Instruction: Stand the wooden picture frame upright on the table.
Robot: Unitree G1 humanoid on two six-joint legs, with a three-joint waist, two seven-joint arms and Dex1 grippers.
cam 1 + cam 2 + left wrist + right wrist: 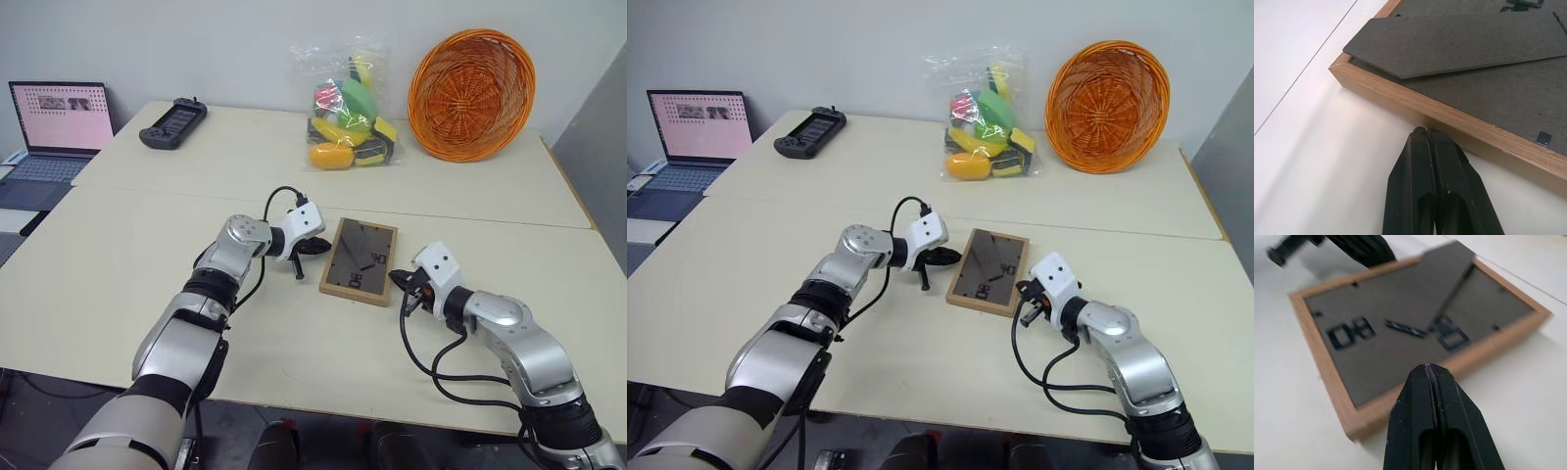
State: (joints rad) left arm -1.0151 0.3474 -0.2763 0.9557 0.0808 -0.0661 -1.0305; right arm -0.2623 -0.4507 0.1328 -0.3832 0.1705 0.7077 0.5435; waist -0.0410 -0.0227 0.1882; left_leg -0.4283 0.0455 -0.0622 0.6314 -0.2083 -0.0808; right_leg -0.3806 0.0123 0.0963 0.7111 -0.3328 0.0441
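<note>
The wooden picture frame (360, 259) lies flat and face down on the table (118, 274), its dark grey back panel upward. Its fold-out stand (1459, 44) rests just above the panel. My left gripper (315, 246) is shut with nothing in it, and its tips (1425, 131) meet the frame's left wooden edge. My right gripper (401, 283) is also shut and holds nothing. It sits close by the frame's right near corner, and in the right wrist view its tips (1426, 368) point at the wooden rim (1376, 406). Whether they touch it I cannot tell.
At the table's far side stand an orange wicker basket (473, 93), a clear bag of colourful toys (348, 117) and a black game controller (173, 123). An open laptop (59, 127) sits at far left. A seam (490, 217) crosses the tabletop behind the frame.
</note>
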